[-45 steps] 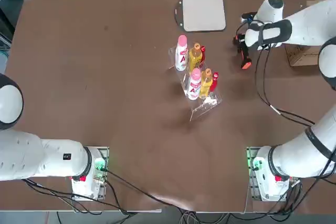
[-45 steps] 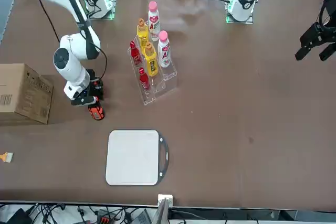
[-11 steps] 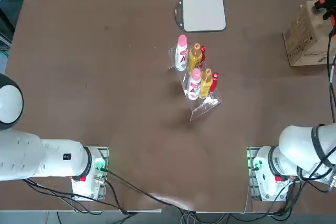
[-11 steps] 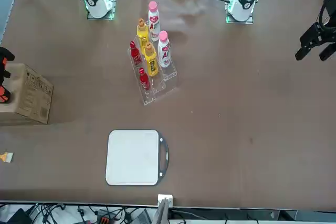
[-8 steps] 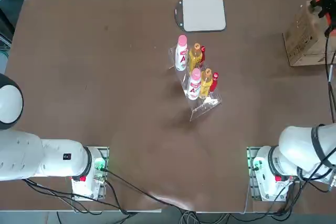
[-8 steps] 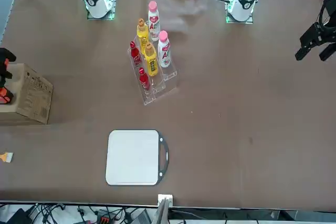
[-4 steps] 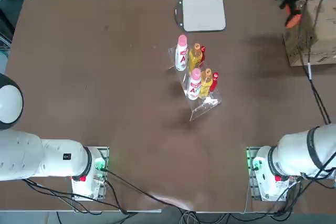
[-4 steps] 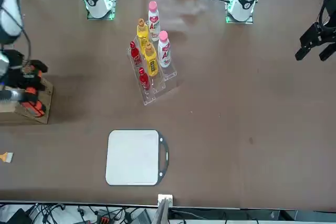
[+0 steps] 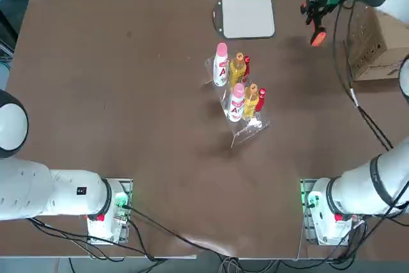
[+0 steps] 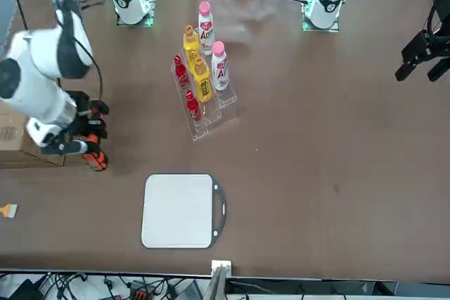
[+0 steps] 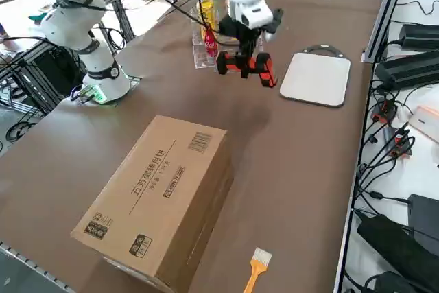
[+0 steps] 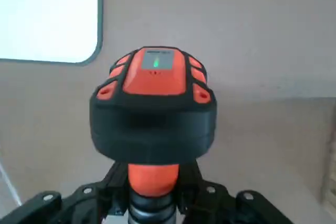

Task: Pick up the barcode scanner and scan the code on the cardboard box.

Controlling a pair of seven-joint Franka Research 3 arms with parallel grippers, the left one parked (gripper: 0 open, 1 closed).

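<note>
The right end effector is clenched on the barcode scanner. The top view's edge cuts off part of the cardboard box; the scanner's tip is indistinct.

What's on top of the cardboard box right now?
Nothing rests on the top face of the cardboard box, only printed labels and a barcode. The right gripper holds the scanner away from it. The box hides whatever is beneath.
</note>
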